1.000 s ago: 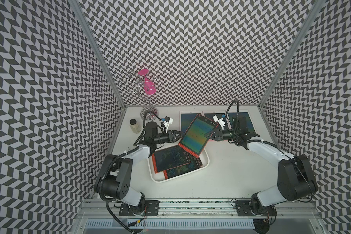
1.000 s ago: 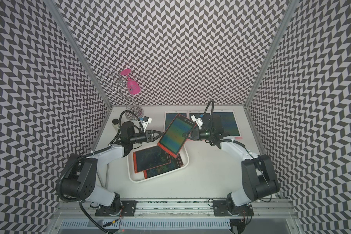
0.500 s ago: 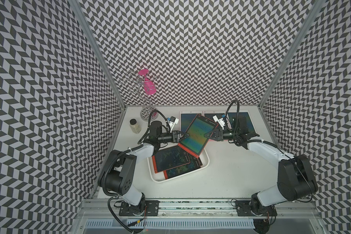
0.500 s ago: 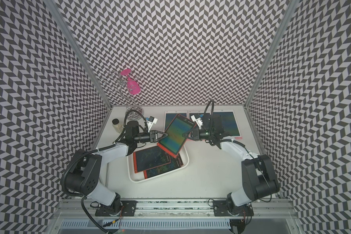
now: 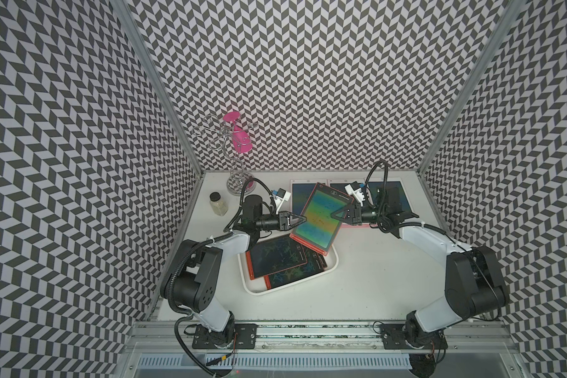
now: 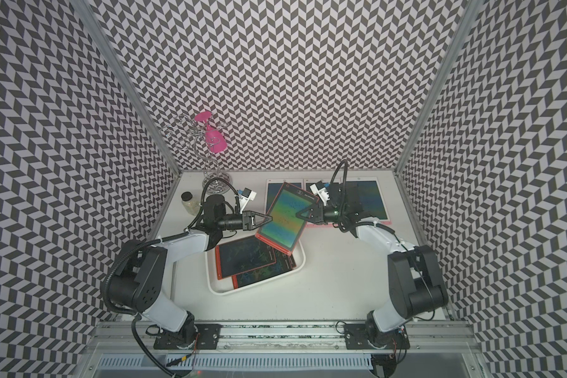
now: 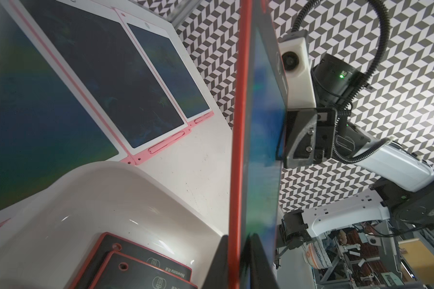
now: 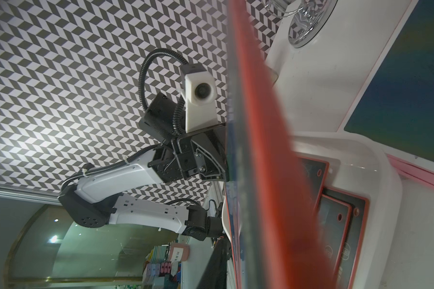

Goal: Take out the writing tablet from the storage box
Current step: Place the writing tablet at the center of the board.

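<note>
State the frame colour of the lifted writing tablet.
Red; the lifted tablet shows best in a top view.

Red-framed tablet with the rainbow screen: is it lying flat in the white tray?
No, tilted. The red-framed rainbow-screen writing tablet slants up above the shallow white plastic tray.

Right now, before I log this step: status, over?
Left gripper shut on one edge of the raised red tablet. Right gripper at opposite edge, grip unclear. Tablet tilted, low end over the storage box; three more tablets inside. Nothing blocking.

Red-framed tablet [image 5: 318, 219], rainbow screen up, hangs tilted over the far corner of the white box [image 5: 253, 290]. Three dark tablets [image 5: 275, 258] lie stacked inside.
</note>
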{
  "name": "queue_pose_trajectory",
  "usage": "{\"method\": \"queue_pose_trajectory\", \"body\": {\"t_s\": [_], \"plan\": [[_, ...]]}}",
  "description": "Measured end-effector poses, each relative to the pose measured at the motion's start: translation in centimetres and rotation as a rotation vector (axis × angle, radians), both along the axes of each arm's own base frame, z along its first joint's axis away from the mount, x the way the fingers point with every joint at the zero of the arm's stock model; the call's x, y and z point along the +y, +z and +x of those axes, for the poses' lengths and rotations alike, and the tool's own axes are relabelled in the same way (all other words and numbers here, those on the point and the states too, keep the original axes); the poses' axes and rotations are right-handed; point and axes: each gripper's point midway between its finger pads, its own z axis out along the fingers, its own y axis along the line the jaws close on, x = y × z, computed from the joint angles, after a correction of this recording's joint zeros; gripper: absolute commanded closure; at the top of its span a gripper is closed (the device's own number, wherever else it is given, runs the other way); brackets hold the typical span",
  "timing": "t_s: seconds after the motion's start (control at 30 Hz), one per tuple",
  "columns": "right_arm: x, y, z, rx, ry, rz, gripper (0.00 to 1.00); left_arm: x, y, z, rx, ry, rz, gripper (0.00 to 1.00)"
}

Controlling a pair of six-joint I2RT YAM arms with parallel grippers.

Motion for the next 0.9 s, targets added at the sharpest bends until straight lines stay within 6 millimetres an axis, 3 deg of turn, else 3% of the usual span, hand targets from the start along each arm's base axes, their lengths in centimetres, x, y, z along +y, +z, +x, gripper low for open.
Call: {"method": "queue_pose_trajectory", "body": {"t_s": [0.17, 0.47, 0.67, 0.9], "plan": [[-0.1, -0.5, 0.7, 0.004, -0.02, -0.007, 0.63, -0.5, 0.3, -0.6, 0.007, -0.033, -0.012, 1.0], [-1.0, -0.2, 1.8, 0.012, -0.06, 0.001, 0.44, -1.7, 0.0, -0.7, 0.026, -0.048, -0.003, 1.0], [-3.3, -0.9, 3.8, 0.022, -0.168, -0.031, 0.38, -2.8, -0.1, -1.1, 0.067, -0.042, -0.002, 1.0], [-8.0, -1.6, 6.3, 0.035, -0.371, -0.104, 0.35, -5.5, -0.3, -1.8, 0.127, -0.053, -0.011, 1.0]]}}
